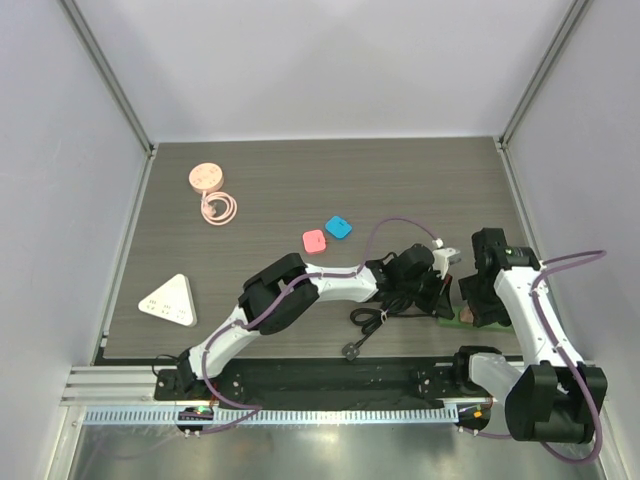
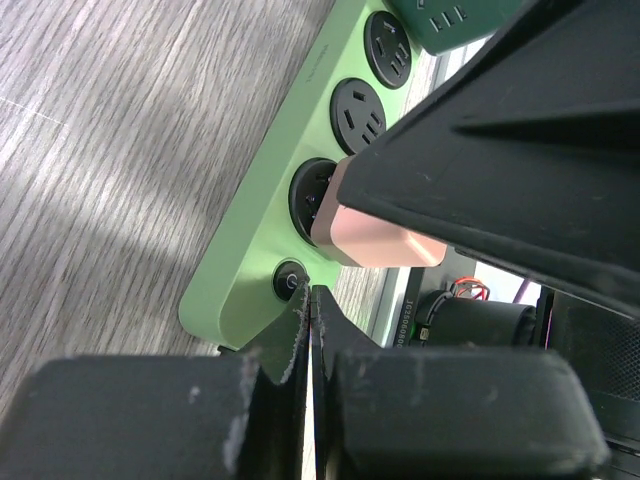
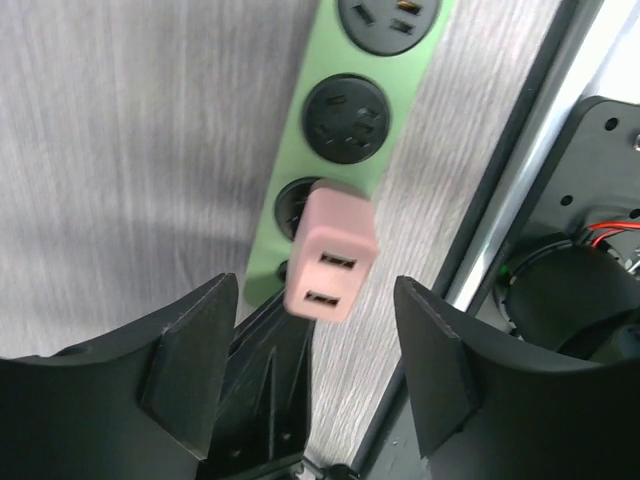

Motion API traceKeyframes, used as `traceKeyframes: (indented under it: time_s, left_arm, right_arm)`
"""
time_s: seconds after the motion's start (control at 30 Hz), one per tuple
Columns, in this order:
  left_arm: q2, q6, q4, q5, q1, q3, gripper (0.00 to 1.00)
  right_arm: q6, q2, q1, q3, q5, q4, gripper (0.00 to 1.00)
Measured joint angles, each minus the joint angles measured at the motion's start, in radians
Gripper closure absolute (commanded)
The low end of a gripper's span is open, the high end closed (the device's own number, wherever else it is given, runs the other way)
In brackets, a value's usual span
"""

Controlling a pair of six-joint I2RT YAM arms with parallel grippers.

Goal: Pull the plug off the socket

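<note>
The socket, a light green power strip (image 2: 262, 262) with round black outlets, lies at the table's near right (image 1: 462, 320); it also shows in the right wrist view (image 3: 300, 160). A pink plug (image 3: 332, 250) with two USB ports stands in the outlet nearest the power button (image 2: 289, 279); it also shows in the left wrist view (image 2: 375, 238). My right gripper (image 3: 315, 290) is open, its fingers (image 3: 190, 350) on either side of the plug and apart from it. My left gripper (image 2: 308, 298) is shut and empty, tips resting on the strip's end by the button.
The strip's black cord (image 1: 375, 315) lies coiled by the front edge. A pink square (image 1: 314, 240) and a blue square (image 1: 339, 227) sit mid-table, a pink round charger (image 1: 207, 178) far left, a white triangular block (image 1: 167, 300) near left. The metal rail (image 1: 300, 385) runs along the front.
</note>
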Motion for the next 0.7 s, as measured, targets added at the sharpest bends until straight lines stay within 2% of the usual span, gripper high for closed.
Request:
traceKeyframes:
  time_s: [0.43, 0.57, 0.7]
  left_arm:
    - [0.000, -0.031, 0.000, -0.042, -0.002, 0.000, 1.00]
    - [0.000, -0.047, -0.007, -0.063, -0.002, 0.004, 1.00]
    - [0.000, -0.052, -0.006, -0.084, -0.003, 0.004, 1.00]
  right_arm:
    - [-0.015, -0.006, -0.040, -0.040, -0.024, 0.043, 0.40]
    - [-0.015, -0.004, -0.040, -0.057, -0.031, 0.061, 0.48]
    - [-0.014, -0.004, -0.041, -0.073, -0.037, 0.076, 0.51]
